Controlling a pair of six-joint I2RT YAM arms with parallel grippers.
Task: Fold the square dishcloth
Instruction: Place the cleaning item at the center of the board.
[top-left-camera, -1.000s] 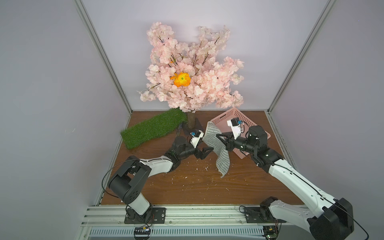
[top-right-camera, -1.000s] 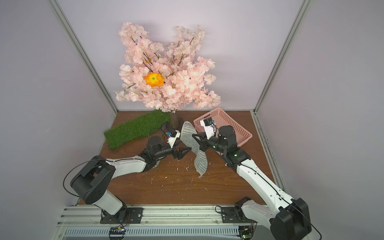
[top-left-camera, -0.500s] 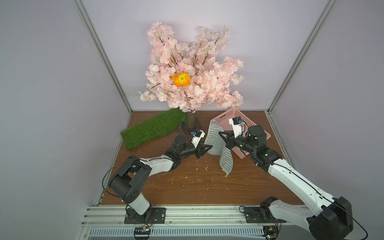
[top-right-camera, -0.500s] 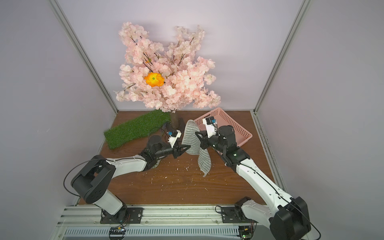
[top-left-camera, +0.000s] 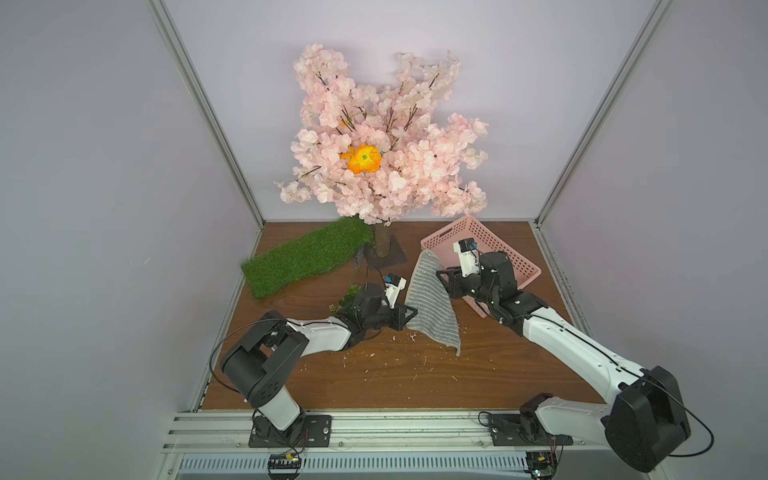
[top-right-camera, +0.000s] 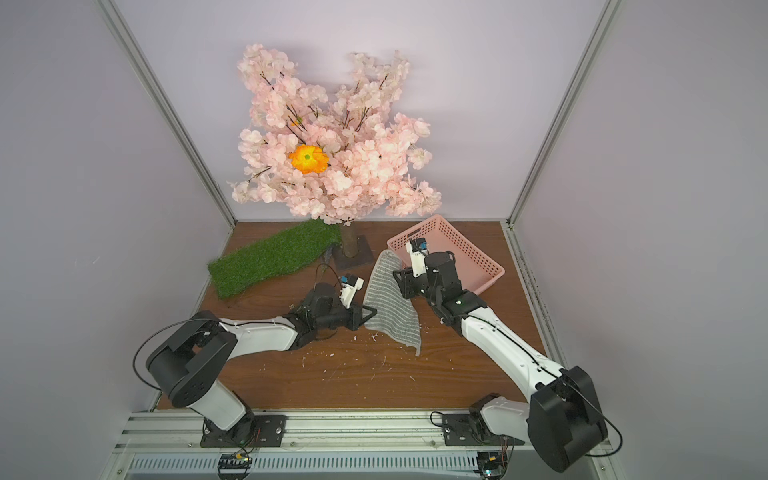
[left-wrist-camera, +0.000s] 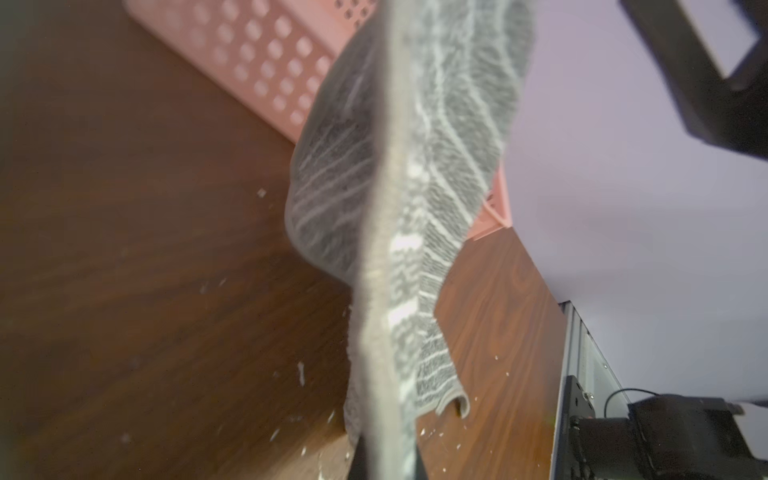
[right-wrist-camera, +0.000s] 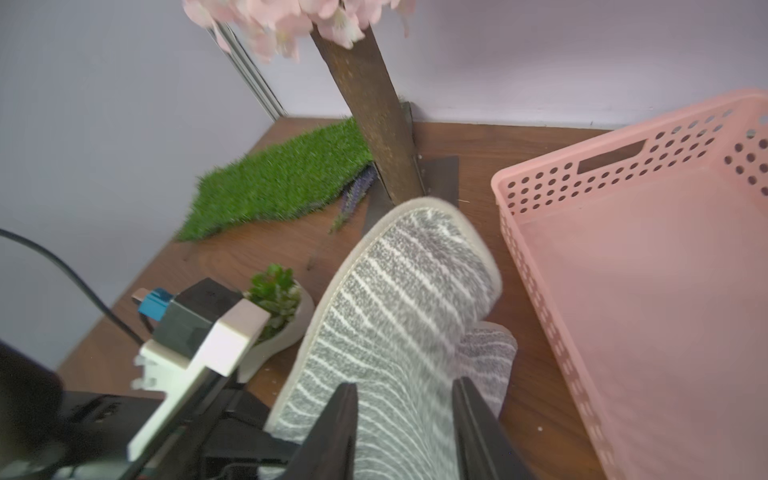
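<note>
On the wooden table (top-left-camera: 399, 374), toward its back left corner, lies the green grass mat (top-left-camera: 305, 259), with the blossom tree (top-left-camera: 382, 245) standing at the middle of the back edge. Near the table's middle, the left gripper (top-left-camera: 409, 312) is clenched on the left edge of the square dishcloth (top-left-camera: 432, 305); the left wrist view shows that edge (left-wrist-camera: 380, 332) running straight out from between its closed jaws. The dishcloth hangs raised over the table's middle, between the two arms, its long axis running from the back, where its upper end (top-right-camera: 388, 259) is beside the near-left corner of the pink basket (top-right-camera: 469, 253), toward the front, where its lower corner (top-right-camera: 417, 351) droops to the table. The right gripper (right-wrist-camera: 405, 415) has its jaws parted with cloth between them, not visibly pinching it. The basket, at the back right, shows nothing inside it (right-wrist-camera: 648, 299).
</note>
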